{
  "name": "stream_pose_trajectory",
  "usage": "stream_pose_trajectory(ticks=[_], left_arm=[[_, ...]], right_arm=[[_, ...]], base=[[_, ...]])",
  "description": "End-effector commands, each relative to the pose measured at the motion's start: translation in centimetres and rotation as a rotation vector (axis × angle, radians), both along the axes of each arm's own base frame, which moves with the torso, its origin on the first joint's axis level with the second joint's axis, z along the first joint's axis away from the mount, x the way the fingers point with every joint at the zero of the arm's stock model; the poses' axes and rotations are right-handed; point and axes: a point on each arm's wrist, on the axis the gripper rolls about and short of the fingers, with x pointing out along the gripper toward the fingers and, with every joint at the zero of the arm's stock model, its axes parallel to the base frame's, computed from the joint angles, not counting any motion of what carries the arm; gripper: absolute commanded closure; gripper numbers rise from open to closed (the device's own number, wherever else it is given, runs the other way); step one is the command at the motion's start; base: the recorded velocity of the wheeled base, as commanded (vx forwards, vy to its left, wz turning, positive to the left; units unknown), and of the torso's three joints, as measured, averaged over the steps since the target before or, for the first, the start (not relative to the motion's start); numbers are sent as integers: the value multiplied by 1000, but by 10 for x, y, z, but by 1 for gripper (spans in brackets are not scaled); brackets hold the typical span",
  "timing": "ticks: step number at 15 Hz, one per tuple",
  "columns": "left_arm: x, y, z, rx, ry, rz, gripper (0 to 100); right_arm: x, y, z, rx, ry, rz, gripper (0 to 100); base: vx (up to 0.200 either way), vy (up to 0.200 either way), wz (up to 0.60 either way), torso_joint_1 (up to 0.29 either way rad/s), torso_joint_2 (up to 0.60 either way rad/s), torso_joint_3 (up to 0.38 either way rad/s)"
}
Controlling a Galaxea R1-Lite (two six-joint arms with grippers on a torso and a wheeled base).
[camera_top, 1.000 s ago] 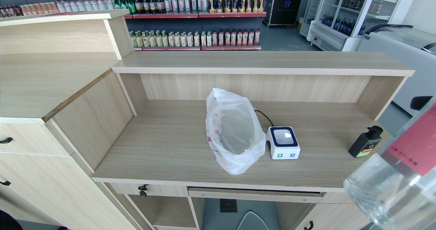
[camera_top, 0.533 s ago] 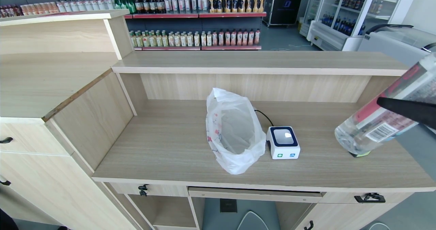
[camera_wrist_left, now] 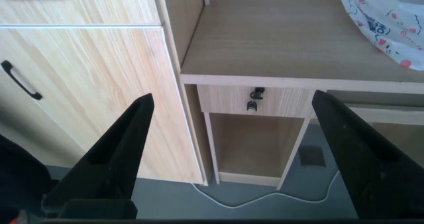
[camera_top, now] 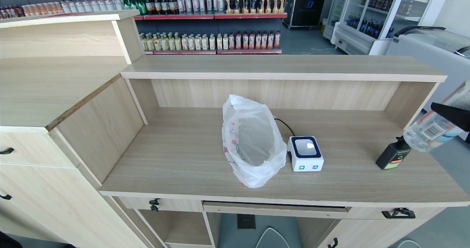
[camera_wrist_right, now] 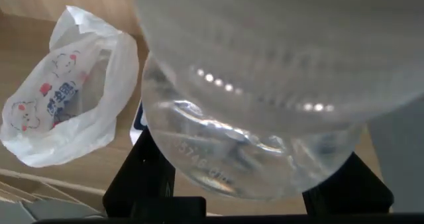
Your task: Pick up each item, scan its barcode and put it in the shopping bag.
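Black fingers of the right gripper (camera_wrist_right: 248,164) are clamped on the clear water bottle (camera_top: 429,130), tilted over the counter's (camera_top: 183,156) right end, looks like just above a dark pump bottle (camera_top: 393,154). Scanner (camera_top: 305,153) and open shopping bag (camera_top: 253,141) sit side by side mid-counter. Left gripper (camera_wrist_left: 233,97) hangs spread wide, low by the cabinet (camera_wrist_left: 99,98).

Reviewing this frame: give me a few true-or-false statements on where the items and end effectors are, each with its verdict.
1. The right end effector grips a clear bottle. True.
2. The clear bottle lies inside the shopping bag. False: it is held in the air by the counter's right end, apart from the bag.
3. The scanner stands on the bag's left. False: it stands on the bag's right.
4. The left end effector is open and empty. True.
5. A dark bottle stands on the counter. True.
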Motion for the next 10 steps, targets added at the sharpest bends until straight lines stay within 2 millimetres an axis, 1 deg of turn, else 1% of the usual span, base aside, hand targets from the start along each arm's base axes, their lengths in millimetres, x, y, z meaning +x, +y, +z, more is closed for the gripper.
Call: stream_pose_trajectory(ticks=[1, 3, 6, 10], left_arm=[[0, 0, 0, 0, 0, 1, 0], [0, 0, 0, 0, 0, 1, 0], [0, 0, 0, 0, 0, 1, 0], [0, 0, 0, 0, 0, 1, 0]], right_arm=[[10, -21, -12, -52, 50, -95, 100], [15, -26, -17, -72, 52, -115, 100], [16, -47, -20, -236, 74, -195, 100], [16, -62, -20, -309, 94, -255, 100]], base=[[0, 0, 0, 0, 0, 0], [0, 0, 0, 0, 0, 0], [0, 0, 0, 0, 0, 0], [0, 0, 0, 0, 0, 0]])
